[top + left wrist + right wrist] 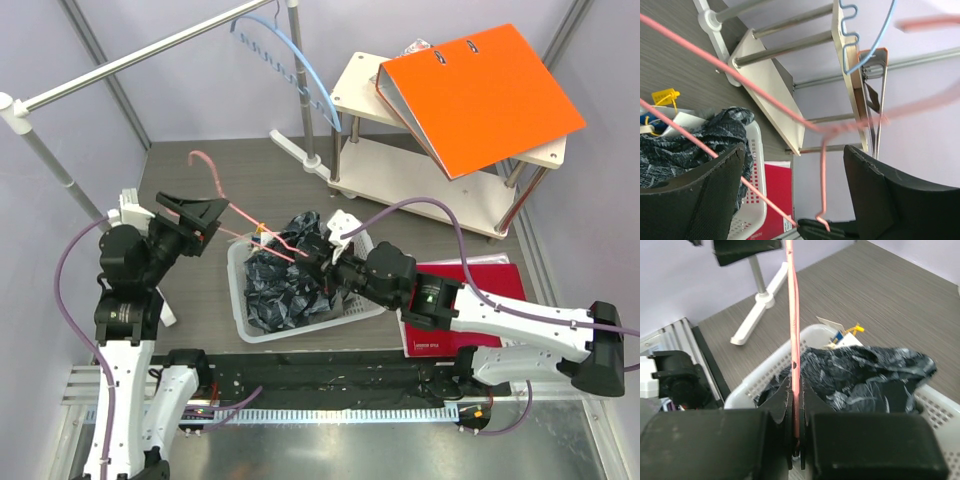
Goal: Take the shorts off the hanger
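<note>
Two hangers: pink hanger (794,340), blue hanger (312,65) (up at twelve o'clock). One basket (242,300), one pair of shorts (285,285).

Shorts (285,285) look matt cloth, basket (238,285) perforated plastic, hanger (792,315) smooth.

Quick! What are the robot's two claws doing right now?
Left gripper: open, the pink hanger passing ungripped between its jaws.
Right gripper: shut on the pink hanger.

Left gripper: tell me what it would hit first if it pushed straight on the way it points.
The pink hanger: its wire crosses right in front of the left gripper, whose jaws stand open. Behind that, probably the white shelf unit, though depth is hard to judge.
</note>
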You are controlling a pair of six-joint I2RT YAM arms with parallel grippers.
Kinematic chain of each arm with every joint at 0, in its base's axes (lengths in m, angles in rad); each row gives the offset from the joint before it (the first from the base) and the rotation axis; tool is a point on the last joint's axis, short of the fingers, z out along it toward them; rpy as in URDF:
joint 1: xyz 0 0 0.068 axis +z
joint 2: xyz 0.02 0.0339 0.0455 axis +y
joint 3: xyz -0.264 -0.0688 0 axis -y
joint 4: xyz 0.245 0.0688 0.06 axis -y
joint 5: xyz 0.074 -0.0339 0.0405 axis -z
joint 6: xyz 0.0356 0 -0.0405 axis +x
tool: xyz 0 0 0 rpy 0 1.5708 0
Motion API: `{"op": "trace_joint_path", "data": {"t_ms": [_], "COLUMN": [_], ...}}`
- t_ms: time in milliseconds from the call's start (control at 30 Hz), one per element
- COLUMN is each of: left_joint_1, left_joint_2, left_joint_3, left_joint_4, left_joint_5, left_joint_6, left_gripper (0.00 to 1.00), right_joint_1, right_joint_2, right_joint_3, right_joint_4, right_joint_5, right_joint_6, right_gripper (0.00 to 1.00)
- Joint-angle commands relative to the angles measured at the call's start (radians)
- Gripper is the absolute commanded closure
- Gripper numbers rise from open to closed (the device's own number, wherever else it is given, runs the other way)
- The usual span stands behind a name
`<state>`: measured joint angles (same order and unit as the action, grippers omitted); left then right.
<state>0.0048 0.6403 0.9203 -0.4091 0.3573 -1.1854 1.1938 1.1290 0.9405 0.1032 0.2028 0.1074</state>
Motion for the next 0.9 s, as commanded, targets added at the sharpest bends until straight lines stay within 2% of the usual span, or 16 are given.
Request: {"op": "trace_joint_path", "data": {"t_ms": [0,167,267,433,700,867], "left_joint_1": [0.004,0.004,0.004,0.004,0.004,-0.026], "left_joint_2": [-0.040,-0.068,-0.096,-0.143,-0.189,-0.197], "left_joint_3": [0.003,0.031,0.054,0.042,0.052,0.074], "left_joint_4": [0.046,-0.039,-0.134,-0.188,-0.283,-0.303], "left_joint_5": [0.112,0.126,0.083,0.092,0.042,0.040], "left_joint_6": [0.001,0.052,0.110,0.122,0.175,0.188], "left_gripper": [0.19,0.17,0.17,0.18,0.19,0.19], "right_joint_1": [-0.007,-0.016,-0.034,-0.092,-0.201,-0.207], "right_joint_2": [-0.020,0.041,0.097,0.178,0.368,0.518], "right_joint_3": [-0.009,0.073,0.185,0.395,0.633,0.822], "right_joint_4": [0.012,0.004,-0.022,-0.046,0.041,-0.003], "right_joint_5": [0.083,0.128,0.182,0.254,0.095,0.075], "right_joint_6": [0.015,-0.018,-0.064,-0.147,-0.132,-0.132], "right_gripper": [0.99,0.99,0.99,0.99,0.99,0.99]}}
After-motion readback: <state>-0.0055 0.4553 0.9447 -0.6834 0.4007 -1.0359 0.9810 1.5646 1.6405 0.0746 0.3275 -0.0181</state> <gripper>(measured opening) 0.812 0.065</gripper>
